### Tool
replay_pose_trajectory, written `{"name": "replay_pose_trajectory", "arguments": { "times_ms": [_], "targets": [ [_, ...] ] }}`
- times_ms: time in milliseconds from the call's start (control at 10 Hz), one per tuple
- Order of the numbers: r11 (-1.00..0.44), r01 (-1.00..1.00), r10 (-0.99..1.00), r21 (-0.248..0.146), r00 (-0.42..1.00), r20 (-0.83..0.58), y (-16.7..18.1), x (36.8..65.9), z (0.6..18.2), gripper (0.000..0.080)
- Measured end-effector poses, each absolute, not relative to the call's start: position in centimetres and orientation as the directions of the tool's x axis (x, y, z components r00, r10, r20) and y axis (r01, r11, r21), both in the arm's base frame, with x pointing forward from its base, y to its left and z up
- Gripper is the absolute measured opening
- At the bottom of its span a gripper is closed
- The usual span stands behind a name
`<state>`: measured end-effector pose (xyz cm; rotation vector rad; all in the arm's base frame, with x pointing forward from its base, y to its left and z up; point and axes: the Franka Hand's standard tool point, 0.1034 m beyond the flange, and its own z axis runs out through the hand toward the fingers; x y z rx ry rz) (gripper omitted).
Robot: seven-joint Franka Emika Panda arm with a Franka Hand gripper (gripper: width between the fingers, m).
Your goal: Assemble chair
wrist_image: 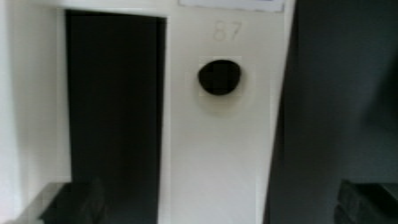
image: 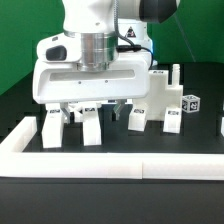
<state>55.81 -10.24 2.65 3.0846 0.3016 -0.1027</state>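
Several white chair parts with black-and-white tags stand on the black table. In the exterior view, blocky legs (image: 52,130) (image: 91,130) (image: 138,122) stand under and beside my hand, with a larger white frame part (image: 157,92) to the exterior view's right. My gripper (image: 102,112) hangs low over them, its fingers spread. In the wrist view, a long white part (wrist_image: 219,140) with a round black hole (wrist_image: 219,77) runs between my dark fingers (wrist_image: 71,205). Dark gaps show on both sides of it. The gripper (wrist_image: 214,212) is open around this part and does not clamp it.
A long white border wall (image: 110,166) runs along the front and turns back at the exterior view's left. A small tagged cube (image: 190,102) and another white piece (image: 175,118) stand at the exterior view's right. A second white strip (wrist_image: 27,100) shows in the wrist view.
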Motion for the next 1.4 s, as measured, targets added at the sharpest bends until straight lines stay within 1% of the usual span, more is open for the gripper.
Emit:
{"name": "replay_pose_trajectory", "arguments": {
  "times_ms": [300, 500, 700, 1400],
  "targets": [
    [-0.979, 0.200, 0.197, 0.033, 0.978, -0.074, -10.4, 55.6, 2.5, 0.0649],
    [-0.977, 0.208, 0.204, 0.040, 0.976, -0.075, -10.6, 55.2, 1.4, 0.0649],
    [-0.976, 0.214, 0.210, 0.043, 0.974, -0.079, -10.3, 55.1, 0.7, 0.0649],
    [-0.977, 0.210, 0.206, 0.044, 0.975, -0.081, -10.5, 54.9, 0.5, 0.0649]
  ]
}}
